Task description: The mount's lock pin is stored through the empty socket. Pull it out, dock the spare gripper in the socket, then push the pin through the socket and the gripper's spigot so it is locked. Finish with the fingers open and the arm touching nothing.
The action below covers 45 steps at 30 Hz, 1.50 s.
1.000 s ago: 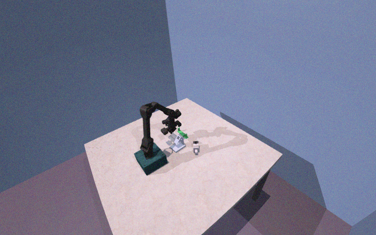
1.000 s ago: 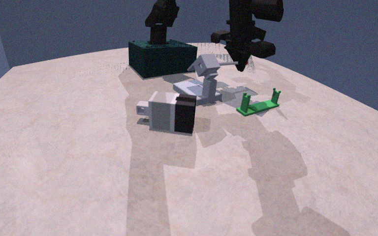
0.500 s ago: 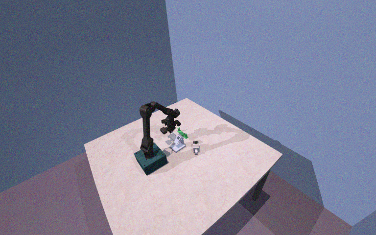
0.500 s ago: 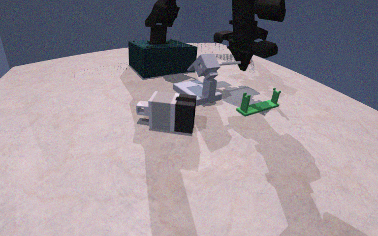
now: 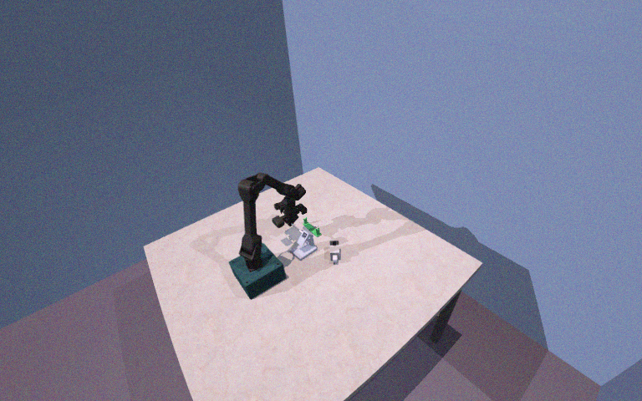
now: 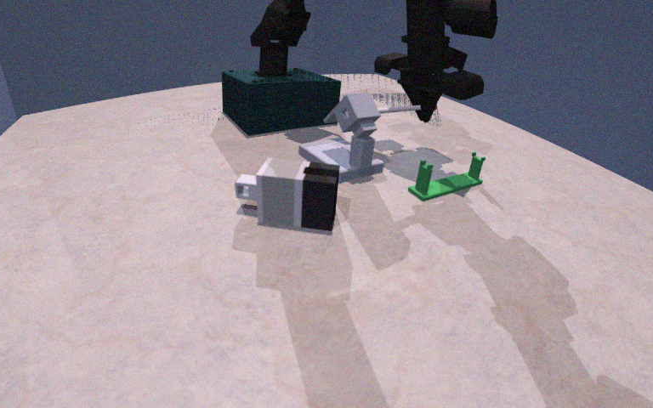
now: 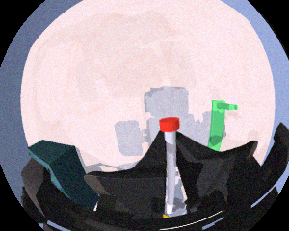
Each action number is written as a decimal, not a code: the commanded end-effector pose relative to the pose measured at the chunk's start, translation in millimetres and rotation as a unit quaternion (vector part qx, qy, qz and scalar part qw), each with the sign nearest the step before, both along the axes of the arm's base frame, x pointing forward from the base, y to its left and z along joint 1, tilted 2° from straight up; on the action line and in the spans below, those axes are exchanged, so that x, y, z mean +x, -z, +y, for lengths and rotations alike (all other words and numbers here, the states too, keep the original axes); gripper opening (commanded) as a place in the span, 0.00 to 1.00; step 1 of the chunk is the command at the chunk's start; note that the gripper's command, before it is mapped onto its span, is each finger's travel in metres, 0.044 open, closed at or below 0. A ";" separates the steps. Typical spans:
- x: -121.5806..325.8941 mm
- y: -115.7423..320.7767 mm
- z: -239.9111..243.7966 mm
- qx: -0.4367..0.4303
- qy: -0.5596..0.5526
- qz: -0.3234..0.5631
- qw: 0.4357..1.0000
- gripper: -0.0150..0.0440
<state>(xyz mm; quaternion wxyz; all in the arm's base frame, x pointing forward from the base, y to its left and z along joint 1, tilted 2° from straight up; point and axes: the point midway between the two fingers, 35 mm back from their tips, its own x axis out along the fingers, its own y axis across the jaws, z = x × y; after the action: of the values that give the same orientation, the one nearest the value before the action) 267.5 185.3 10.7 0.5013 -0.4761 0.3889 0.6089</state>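
Observation:
My gripper (image 5: 290, 222) (image 6: 424, 115) (image 7: 170, 140) is shut on the lock pin. The pin (image 6: 400, 108) (image 7: 170, 164) has a pale shaft and a red head (image 7: 169, 124). In the exterior view its shaft reaches from my fingertips toward the tilted socket (image 6: 361, 110); I cannot tell whether its tip is inside or just outside. The white mount (image 5: 304, 252) (image 6: 361, 153) stands on its base plate. The spare gripper (image 5: 334, 255) (image 6: 279, 201), grey with a black end, lies on the table. Its spigot (image 6: 239, 187), with a square hole, points left in the exterior view.
A green cradle (image 5: 311, 228) (image 6: 446, 185) (image 7: 216, 127) with two forked uprights stands beside the mount, near my gripper. The dark teal arm base (image 5: 257, 273) (image 6: 279, 103) (image 7: 58, 161) is behind the mount in the exterior view. The table (image 5: 289, 322) carries everything.

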 end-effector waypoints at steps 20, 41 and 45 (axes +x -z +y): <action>-3.1 -4.2 18.1 -0.005 0.002 -0.001 1.000 0.25; -5.8 -10.2 32.3 -0.006 0.002 -0.002 1.000 0.25; -6.2 -17.1 31.2 -0.004 0.001 -0.001 1.000 0.25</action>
<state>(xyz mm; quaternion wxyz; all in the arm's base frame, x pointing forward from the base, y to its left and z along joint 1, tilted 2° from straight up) 260.3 216.4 21.1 0.4978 -0.4778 0.3925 0.6081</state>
